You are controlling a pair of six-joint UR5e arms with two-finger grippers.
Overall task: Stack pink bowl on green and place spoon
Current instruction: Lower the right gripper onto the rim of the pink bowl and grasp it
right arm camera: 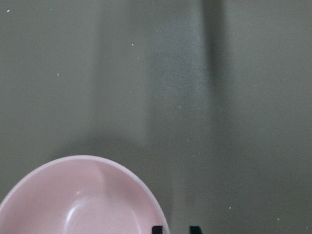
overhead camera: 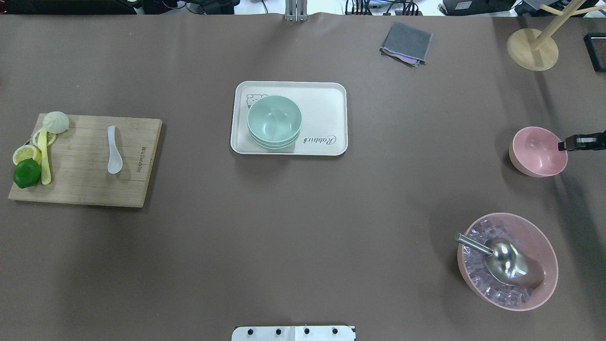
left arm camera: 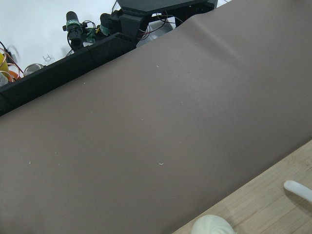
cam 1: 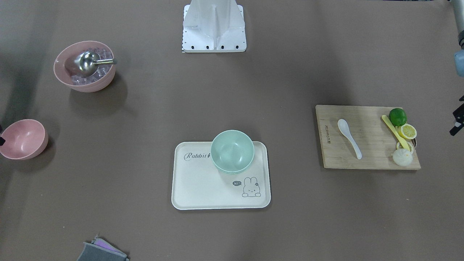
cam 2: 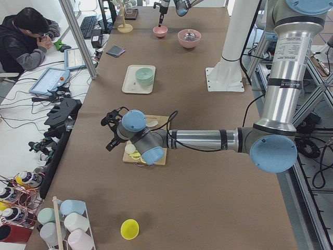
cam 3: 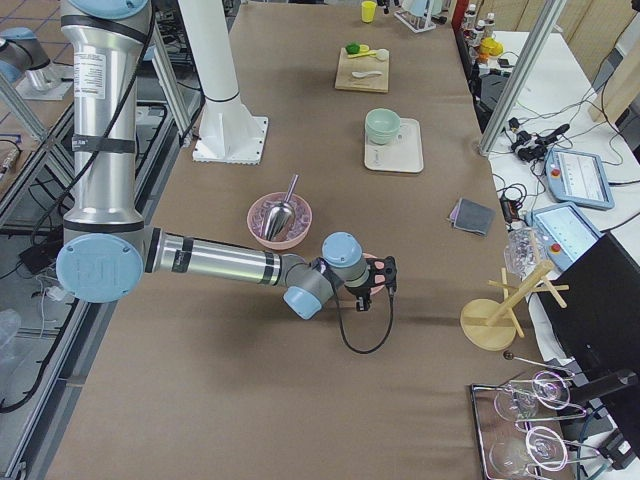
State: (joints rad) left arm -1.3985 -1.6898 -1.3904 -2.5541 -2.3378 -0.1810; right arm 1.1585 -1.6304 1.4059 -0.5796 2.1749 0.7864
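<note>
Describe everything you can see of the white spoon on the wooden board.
The white spoon looks glossy, like ceramic or plastic, with a rounded scoop and a short tapering handle. It lies flat, seemingly hollow side up, on the wooden board, with the scoop end toward the robot and the handle pointing away. Only the board touches it; the fruit pieces at the board's outer end lie apart from it.
</note>
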